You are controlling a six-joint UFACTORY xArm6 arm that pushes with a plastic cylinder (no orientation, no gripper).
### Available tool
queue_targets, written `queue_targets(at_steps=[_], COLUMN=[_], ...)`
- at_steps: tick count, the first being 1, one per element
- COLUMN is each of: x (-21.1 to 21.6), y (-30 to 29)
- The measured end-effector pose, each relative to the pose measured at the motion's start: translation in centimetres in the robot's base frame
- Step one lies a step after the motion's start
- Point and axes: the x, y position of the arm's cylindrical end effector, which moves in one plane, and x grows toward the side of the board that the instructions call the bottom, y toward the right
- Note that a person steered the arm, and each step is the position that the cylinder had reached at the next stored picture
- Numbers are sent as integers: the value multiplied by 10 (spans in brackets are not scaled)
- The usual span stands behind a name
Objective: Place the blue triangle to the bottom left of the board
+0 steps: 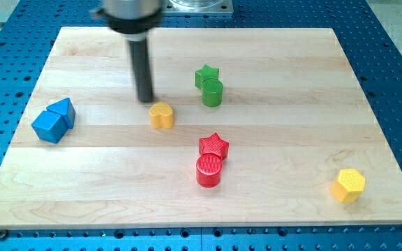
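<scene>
Blue is the colour that matters, and it sits far over at the view's left: the blue triangle (62,109) lies near the left edge of the wooden surface (292,70), about halfway down, touching a blue cube (49,126) that sits just below and left of it. From the one camera view, my tip (145,100) is moving over the board in the upper middle, just above and left of a yellow block (162,115), close to it but whether it touches I cannot say. There is no hand on this arm to stand apart or together, only the straight dark rod, so nothing is clamped. The relation the next move hangs on is this: the triangle lies well to the left of my tip and slightly lower, and the bottom-left corner lies below and a little left of the triangle. To drive it there, I judge, my tip would need to come round to the triangle's upper right side and push down and left. The cube stands squarely in that path and would likely be shoved along or would deflect the triangle. Green blocks (209,85), red blocks (211,160) and a yellow hexagon (348,185) lie well apart to the right, out of the way.
</scene>
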Motion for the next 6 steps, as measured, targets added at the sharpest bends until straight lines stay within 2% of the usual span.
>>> queue_targets(at_steps=[1,2,4,6], x=[-4,24,49,106], y=[-94,-98,-75,-60])
